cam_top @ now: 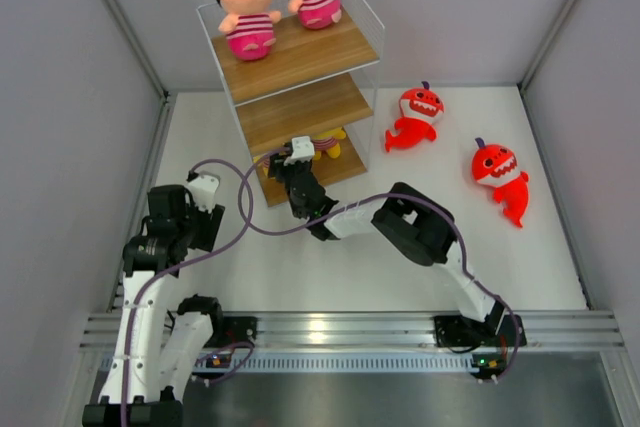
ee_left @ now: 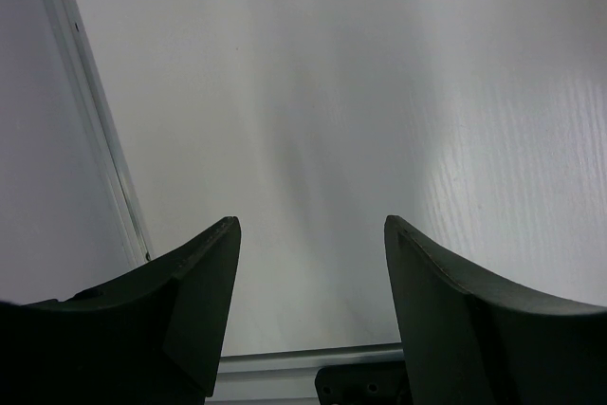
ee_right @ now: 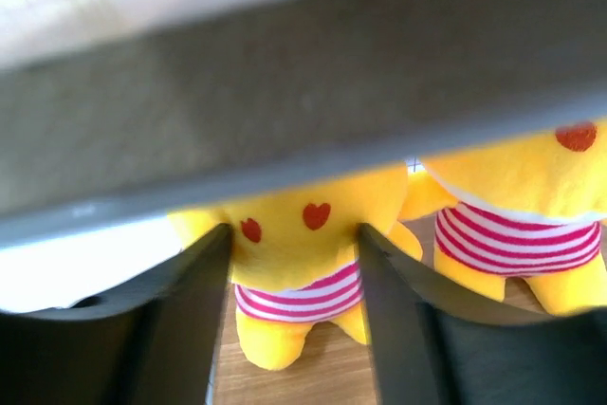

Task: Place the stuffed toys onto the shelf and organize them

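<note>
The right gripper [ee_right: 294,231], thrust into the lowest tier of the shelf [cam_top: 300,59], has a yellow doll [ee_right: 285,277] dead centre between its parted fingers, which sit against both flanks. Whether they squeeze or merely touch cannot be told. The doll stands upright on the bottom board [ee_right: 327,367], its long axis vertical, crossing the closing line. It is plump and bright yellow, with red heart cheeks and a pink-striped waistband. A second yellow doll [ee_right: 517,225] stands just right of the claw. Two red sharks [cam_top: 415,117] [cam_top: 500,177] lie on the table [cam_top: 330,277] farther right, likeliest work for this nearer arm. The left gripper [ee_left: 313,225] hangs spread, holding nothing.
</note>
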`<state>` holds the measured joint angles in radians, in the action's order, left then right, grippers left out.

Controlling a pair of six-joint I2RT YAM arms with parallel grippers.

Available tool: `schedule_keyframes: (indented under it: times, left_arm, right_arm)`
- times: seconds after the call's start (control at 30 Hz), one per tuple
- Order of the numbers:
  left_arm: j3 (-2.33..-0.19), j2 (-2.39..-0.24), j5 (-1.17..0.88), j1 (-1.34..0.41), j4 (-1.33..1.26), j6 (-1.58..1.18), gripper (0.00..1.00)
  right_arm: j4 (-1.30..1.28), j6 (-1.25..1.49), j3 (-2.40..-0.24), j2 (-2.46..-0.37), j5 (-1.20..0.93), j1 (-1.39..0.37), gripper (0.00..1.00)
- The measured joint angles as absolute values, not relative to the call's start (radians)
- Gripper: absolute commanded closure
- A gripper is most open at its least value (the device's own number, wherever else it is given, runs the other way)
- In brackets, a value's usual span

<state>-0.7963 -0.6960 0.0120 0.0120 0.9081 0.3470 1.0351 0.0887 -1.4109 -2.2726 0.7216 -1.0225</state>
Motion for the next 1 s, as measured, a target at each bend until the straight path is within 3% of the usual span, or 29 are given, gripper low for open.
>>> schedule_keyframes:
  times: [0.3,1.0]
  left_arm:
    - [-0.796,-0.696,0.012,0.012,0.908,0.347,0.32]
    - [-0.796,-0.696,0.012,0.012,0.908,0.347,0.32]
  right_arm:
    - [1.066,0.069,-1.322,-2.209,0.682,-1.025,0.24]
    - [1.093,0.053,-1.268,-2.170,0.652,-1.025,0.15]
